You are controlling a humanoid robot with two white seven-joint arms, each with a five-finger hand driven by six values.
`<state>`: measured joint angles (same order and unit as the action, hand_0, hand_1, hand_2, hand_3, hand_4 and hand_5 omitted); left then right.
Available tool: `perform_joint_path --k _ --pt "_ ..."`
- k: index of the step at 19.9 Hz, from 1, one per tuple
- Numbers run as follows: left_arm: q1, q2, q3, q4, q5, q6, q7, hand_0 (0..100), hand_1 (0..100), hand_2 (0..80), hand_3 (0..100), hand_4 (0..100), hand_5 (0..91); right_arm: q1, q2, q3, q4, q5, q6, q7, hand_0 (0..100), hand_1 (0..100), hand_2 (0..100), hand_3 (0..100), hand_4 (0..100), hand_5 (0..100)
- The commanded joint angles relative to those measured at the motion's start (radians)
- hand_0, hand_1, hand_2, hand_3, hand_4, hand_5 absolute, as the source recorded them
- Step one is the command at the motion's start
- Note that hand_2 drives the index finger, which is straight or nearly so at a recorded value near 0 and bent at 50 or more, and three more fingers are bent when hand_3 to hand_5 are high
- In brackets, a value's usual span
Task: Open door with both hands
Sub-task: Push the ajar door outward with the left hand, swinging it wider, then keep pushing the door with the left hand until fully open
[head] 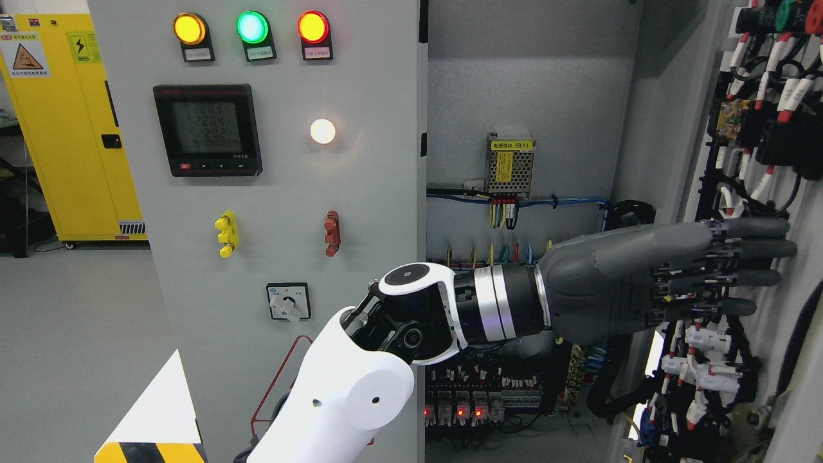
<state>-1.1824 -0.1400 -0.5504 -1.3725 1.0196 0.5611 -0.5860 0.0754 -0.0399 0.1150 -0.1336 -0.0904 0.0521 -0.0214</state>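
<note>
left hand (649, 276) is reaching across to the open door (739, 212) at the right, fingers (746, 257) lying straight and apart against its wired inner face, gripping nothing. cabinet (527, 96) interior is showing.

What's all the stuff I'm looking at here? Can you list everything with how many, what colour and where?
Closed cabinet door: one, grey, left of middle.
Round lamps: three, lit amber, green, red, top of that door.
Meter screen: one, black, below the lamps.
White lamp: one, lit, right of the meter.
Small handles: two, yellow and red-brown, mid-door.
Knob switch: one, white on black, lower door.
Open door: one, wired inner face, far right.
Power box: one, metal with yellow label, cabinet back wall.
Wires: many, mixed colours, inside the cabinet.
Yellow locker: one, far left.
Left hand: one, dark grey, fingers straight, against the open door; white arm below.
</note>
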Motion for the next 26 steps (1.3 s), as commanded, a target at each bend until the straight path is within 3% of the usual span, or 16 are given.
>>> perform_joint_path --k 1,9,26 --pt "-0.028 -0.027 -0.026 -0.005 0.008 -0.001 0.069 12 56 0.0 0 0 0.0 0.001 0.000 0.000 0.000 0.000 0.000 0.000 0 50 4 0 0 0" --pt "-0.075 -0.030 -0.052 -0.003 0.085 -0.004 0.077 12 56 0.0 0 0 0.0 0.001 0.000 0.000 0.002 0.000 0.000 0.000 0 50 4 0 0 0" --pt "-0.155 -0.039 -0.157 0.053 0.116 -0.035 0.084 12 56 0.0 0 0 0.0 0.003 -0.003 -0.001 0.002 0.000 0.000 -0.002 0 50 4 0 0 0"
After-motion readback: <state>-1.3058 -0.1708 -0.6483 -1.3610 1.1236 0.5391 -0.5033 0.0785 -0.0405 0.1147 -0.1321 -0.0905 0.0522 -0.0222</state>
